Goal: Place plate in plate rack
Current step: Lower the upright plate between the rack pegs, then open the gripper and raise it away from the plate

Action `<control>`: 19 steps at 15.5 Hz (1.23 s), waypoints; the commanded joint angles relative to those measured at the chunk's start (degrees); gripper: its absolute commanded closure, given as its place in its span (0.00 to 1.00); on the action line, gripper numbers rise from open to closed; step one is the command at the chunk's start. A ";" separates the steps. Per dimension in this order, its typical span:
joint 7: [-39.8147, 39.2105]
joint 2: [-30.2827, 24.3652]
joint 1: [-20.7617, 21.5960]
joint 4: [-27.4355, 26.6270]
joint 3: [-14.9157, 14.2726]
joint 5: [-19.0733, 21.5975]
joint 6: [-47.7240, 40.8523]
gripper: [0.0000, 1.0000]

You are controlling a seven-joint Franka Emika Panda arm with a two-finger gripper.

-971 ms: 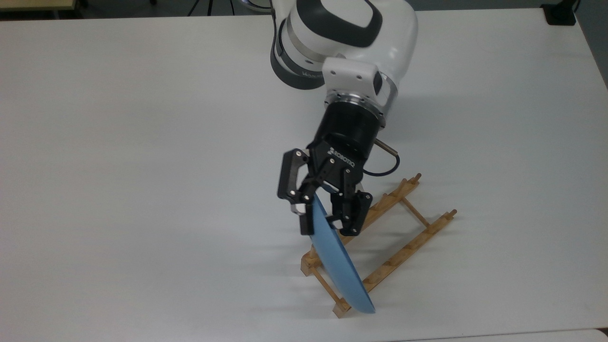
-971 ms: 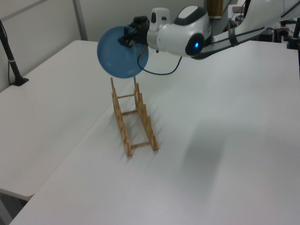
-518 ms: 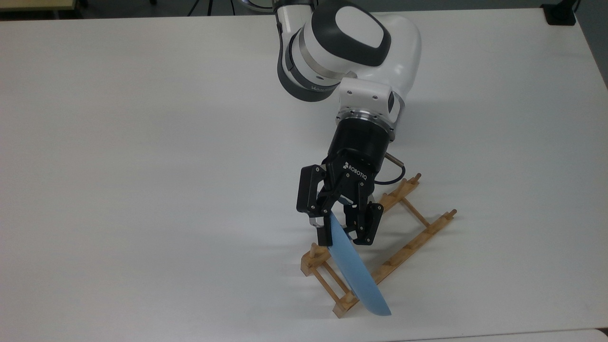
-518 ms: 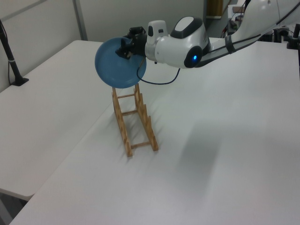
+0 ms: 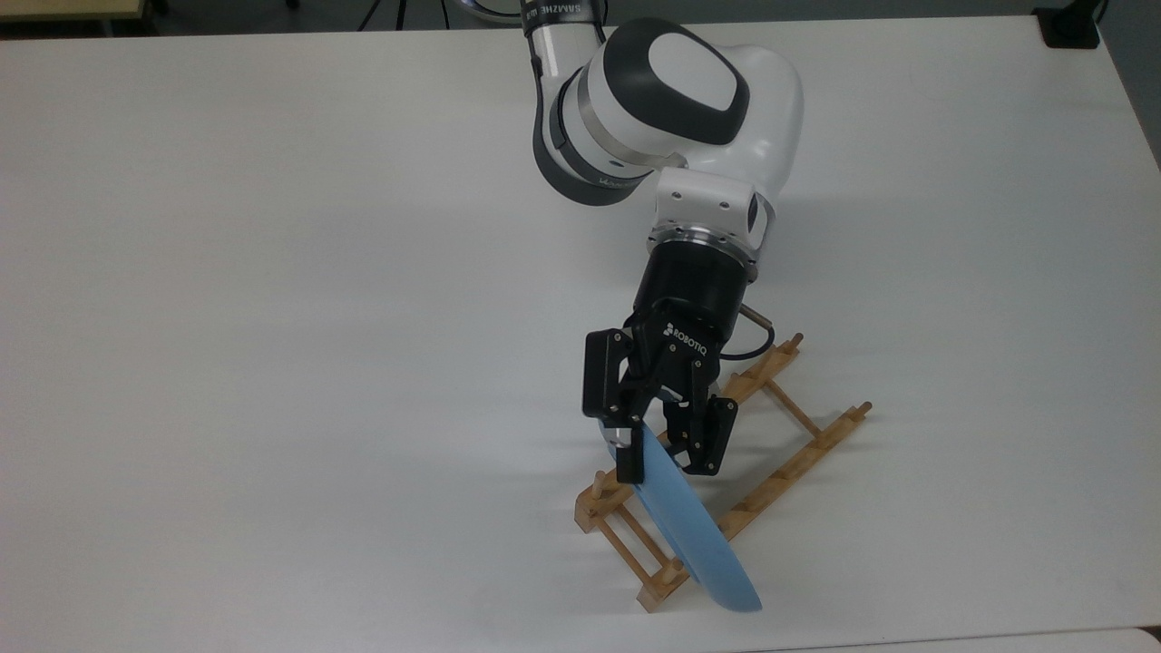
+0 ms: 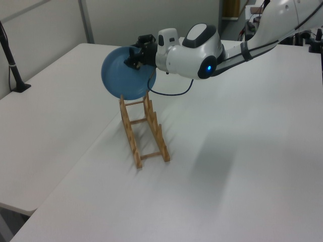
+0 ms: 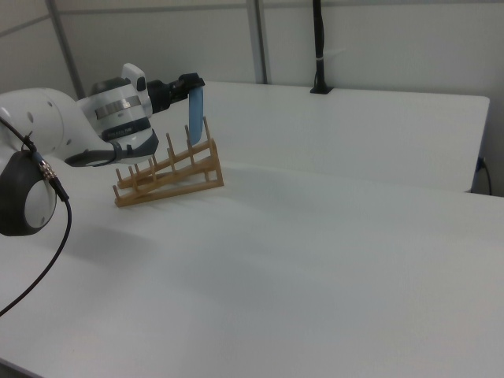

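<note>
My gripper (image 5: 665,464) is shut on the upper rim of the light-blue plate (image 5: 697,540) and holds it upright, edge-on in the top view. The plate hangs over one end of the wooden plate rack (image 5: 798,461), crossing both rails there. In the left view the plate (image 6: 122,76) faces the camera, its lower edge overlapping the rack's (image 6: 146,135) far end, with the gripper (image 6: 135,56) at the plate's upper right. In the right view the plate (image 7: 195,116) stands among the tall pegs of the rack (image 7: 169,177). I cannot tell whether it touches the rails.
The rack lies on a wide white table (image 5: 272,317). A black post (image 6: 14,70) is clamped at the table's far edge in the left view, and the same black post (image 7: 318,47) shows in the right view. A black block (image 5: 1070,25) sits at the top view's upper right corner.
The gripper has carried the plate down and toward the top view's lower right, bringing its lower edge closer to the rack's end. The rack has not moved.
</note>
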 commanded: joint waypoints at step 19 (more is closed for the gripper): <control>-5.73 -17.07 -5.31 -5.15 6.70 40.56 0.59 0.00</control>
